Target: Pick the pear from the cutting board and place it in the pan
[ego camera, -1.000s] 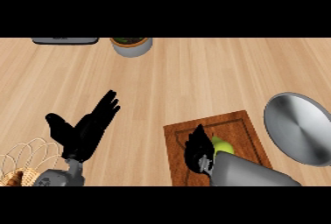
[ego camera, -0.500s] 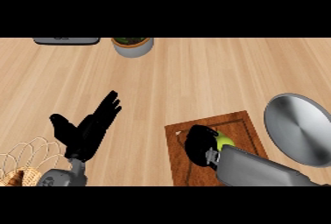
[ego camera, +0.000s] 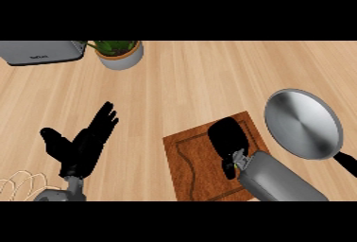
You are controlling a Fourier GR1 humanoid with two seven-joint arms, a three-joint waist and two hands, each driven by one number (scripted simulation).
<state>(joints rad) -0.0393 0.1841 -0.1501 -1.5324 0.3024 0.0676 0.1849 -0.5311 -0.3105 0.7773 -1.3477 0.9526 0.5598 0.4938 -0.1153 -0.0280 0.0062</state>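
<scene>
On the brown cutting board (ego camera: pixel 190 163) at the lower middle, my right hand (ego camera: pixel 229 138) is curled downward over the pear (ego camera: pixel 242 159). Only a sliver of yellow-green shows beside the wrist; the hand hides the rest. The grey round pan (ego camera: pixel 303 124) lies just right of the board, with its dark handle (ego camera: pixel 345 163) pointing to the lower right. At the lower left my left hand (ego camera: pixel 85 141) rests open with its fingers pointing up, far from the board.
A silver toaster (ego camera: pixel 38 51) and a potted plant (ego camera: pixel 120 53) stand along the back left. A wire basket (ego camera: pixel 17 183) peeks in at the lower left corner. Bare wooden counter lies between the hands and behind the board.
My right hand has closed in over the pear, which showed green beside the fingers before and is now almost covered. The left hand has stayed put.
</scene>
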